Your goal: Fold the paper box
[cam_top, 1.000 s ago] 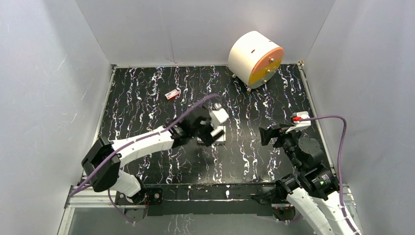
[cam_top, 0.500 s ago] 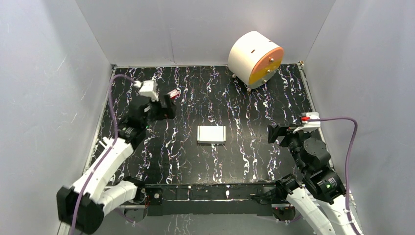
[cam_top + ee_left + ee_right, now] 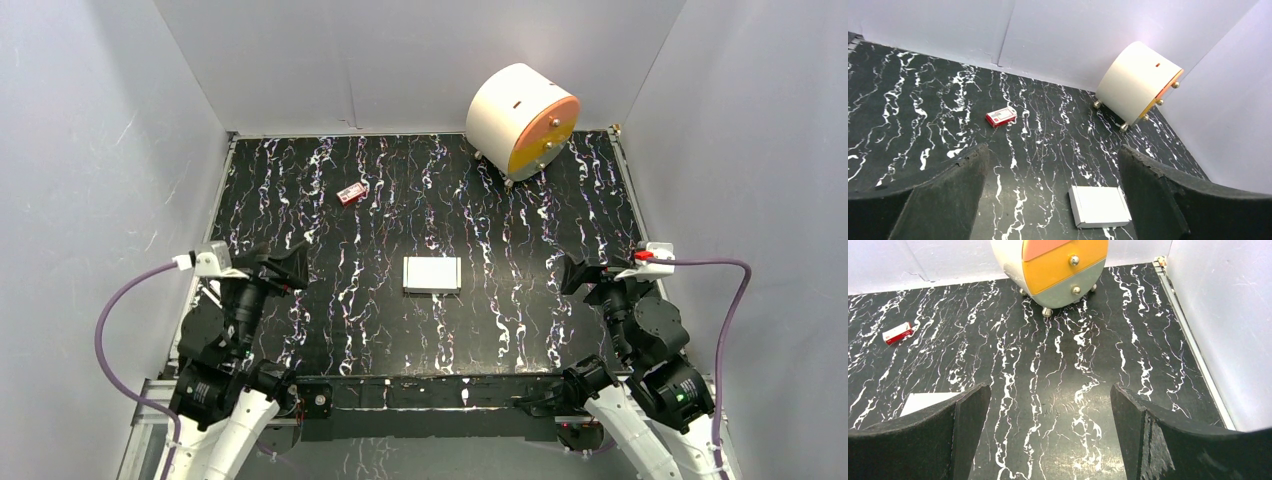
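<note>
The box [image 3: 432, 274] lies alone at the middle of the frame, flat on the desk [image 3: 330, 200] — a low white cardboard block, matte and square-edged, with a flap line along one end in my left wrist view. It looks closed up, which I judge is why nothing grips it. My left hand [image 3: 285, 268] sits lower left and my right hand [image 3: 577, 273] lower right — both spread wide, empty, well apart from it. The desk is black with white marbled veins.
</note>
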